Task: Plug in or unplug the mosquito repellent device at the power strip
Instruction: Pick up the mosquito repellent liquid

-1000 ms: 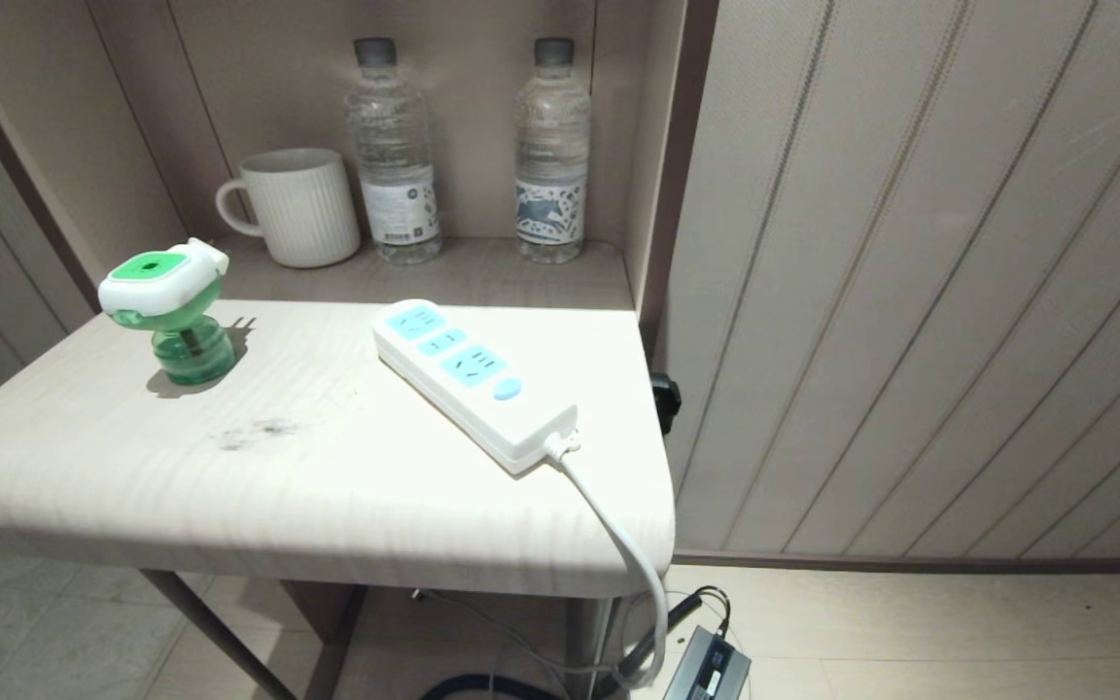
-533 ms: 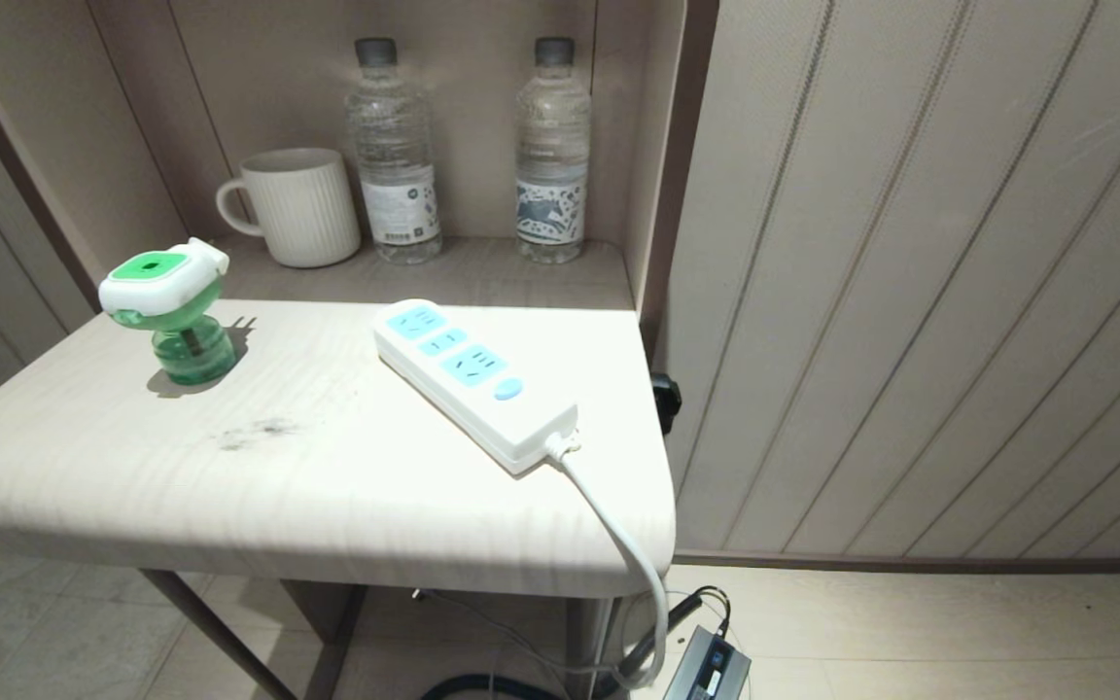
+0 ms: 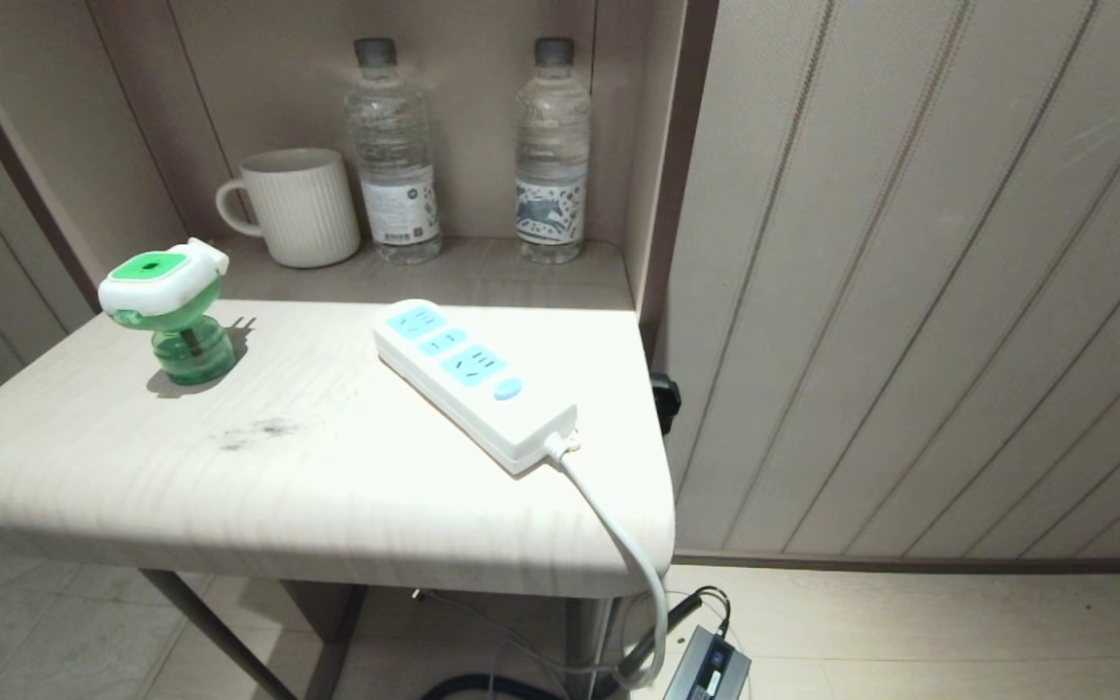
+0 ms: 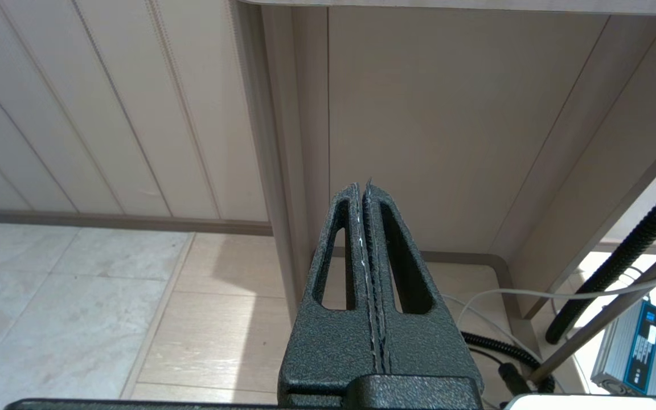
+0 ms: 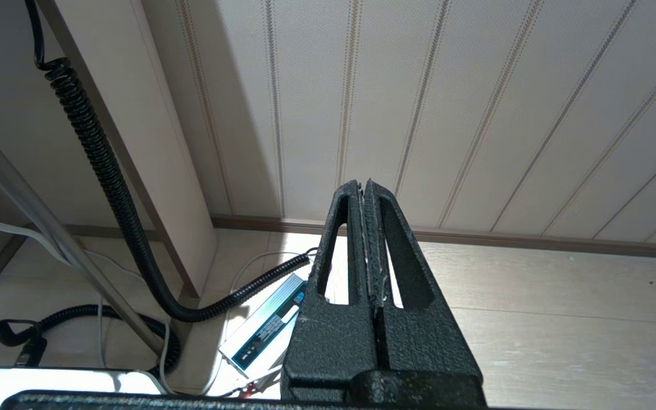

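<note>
**A:** Has anything changed on the worktop (image 3: pixel 327 467) over the last second?

**B:** Nothing that I can see. The mosquito repellent device (image 3: pixel 171 311) stands upright near the back left corner, exactly where it stood a moment ago, and the power strip (image 3: pixel 474 383) lies in the same slant, running from the middle of the back edge toward the right front corner, its cord (image 3: pixel 618 544) dropping over that edge.

**A:** So the device is not plugged in?

**B:** No. It is well apart from the strip, and all three blue socket faces are bare.

**A:** And the arms?

**B:** Neither shows in the head view. The left gripper (image 4: pixel 363 191) hangs low, below the tabletop, facing the panel under it; its fingers are pressed together with nothing between them. The right gripper (image 5: pixel 363 188) is likewise clenched on nothing, pointing at the ribbed wall above the floor.

**A:** What does that mean for the task?

**B:** I judge that it has not begun. With the device standing free, the job here is to plug it in, so an arm has to come up, spread its fingers and take the device first. The left one is nearer to it.

**A:** Anything to watch?

**B:** The white mug (image 3: pixel 299 206) and two water bottles (image 3: pixel 393 156) sit on the shelf just behind, near the device's path.
</note>
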{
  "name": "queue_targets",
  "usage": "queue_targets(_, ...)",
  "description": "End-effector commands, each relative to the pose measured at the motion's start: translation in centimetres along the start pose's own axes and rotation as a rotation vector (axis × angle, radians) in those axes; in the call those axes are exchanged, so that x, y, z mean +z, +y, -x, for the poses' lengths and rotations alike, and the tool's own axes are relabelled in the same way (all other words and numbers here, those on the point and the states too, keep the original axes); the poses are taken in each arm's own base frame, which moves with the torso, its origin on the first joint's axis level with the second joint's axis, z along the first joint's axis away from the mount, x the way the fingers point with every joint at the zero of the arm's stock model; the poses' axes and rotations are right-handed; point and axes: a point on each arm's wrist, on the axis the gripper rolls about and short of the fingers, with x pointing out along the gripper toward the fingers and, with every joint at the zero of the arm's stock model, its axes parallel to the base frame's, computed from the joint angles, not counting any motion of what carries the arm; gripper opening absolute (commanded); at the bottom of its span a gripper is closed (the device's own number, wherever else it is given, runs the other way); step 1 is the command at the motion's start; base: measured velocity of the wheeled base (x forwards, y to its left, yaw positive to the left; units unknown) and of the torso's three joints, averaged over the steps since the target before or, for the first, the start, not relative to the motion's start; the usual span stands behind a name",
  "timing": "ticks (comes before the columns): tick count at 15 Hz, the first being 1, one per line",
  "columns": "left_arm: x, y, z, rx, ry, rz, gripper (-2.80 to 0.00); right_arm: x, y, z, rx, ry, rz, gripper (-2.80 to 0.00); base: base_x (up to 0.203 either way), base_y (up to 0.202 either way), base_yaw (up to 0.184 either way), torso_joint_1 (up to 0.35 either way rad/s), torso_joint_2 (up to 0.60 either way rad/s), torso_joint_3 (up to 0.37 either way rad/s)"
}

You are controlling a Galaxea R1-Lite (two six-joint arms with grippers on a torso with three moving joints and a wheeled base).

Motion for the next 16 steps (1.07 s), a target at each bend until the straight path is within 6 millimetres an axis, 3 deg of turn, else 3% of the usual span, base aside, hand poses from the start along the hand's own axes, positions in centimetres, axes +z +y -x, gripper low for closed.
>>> queue_targets(1, 0.0, 0.0, 0.0, 0.001, 0.002, -0.004, -2.80, 0.0, 0.0, 0.0, -0.001, 0.000, 0.000, -2.80, 0.000, 0.000, 0.000, 0.000, 0.00, 0.000)
queue_targets(6, 1.0, 0.0, 0.3, 0.016, -0.035, -0.020, -2.80, 0.0, 0.0, 0.0, -0.002, 0.000, 0.000, -2.80, 0.000, 0.000, 0.000, 0.000, 0.00, 0.000)
queue_targets(8, 4.6, 0.1, 1.8, 0.026, -0.148, -0.016, -2.80, 0.0, 0.0, 0.0, 0.000, 0.000, 0.000, -2.80, 0.000, 0.000, 0.000, 0.000, 0.00, 0.000)
queue_targets(12, 13.2, 0.1, 6.7, 0.036, -0.317, -0.013, -2.80, 0.0, 0.0, 0.0, 0.000, 0.000, 0.000, -2.80, 0.000, 0.000, 0.000, 0.000, 0.00, 0.000)
queue_targets(13, 15.2, 0.1, 6.4, 0.032, -0.289, -0.014, -2.80, 0.0, 0.0, 0.0, 0.000, 0.000, 0.000, -2.80, 0.000, 0.000, 0.000, 0.000, 0.00, 0.000)
queue_targets(15, 17.8, 0.1, 3.3, -0.009, -0.181, -0.018, -2.80, 0.0, 0.0, 0.0, 0.000, 0.000, 0.000, -2.80, 0.000, 0.000, 0.000, 0.000, 0.00, 0.000)
queue_targets(16, 18.9, 0.0, 1.2, -0.038, -0.143, -0.018, 0.00, 0.0, 0.0, 0.0, 0.000, 0.000, 0.000, -2.80, 0.000, 0.000, 0.000, 0.000, 0.00, 0.000)
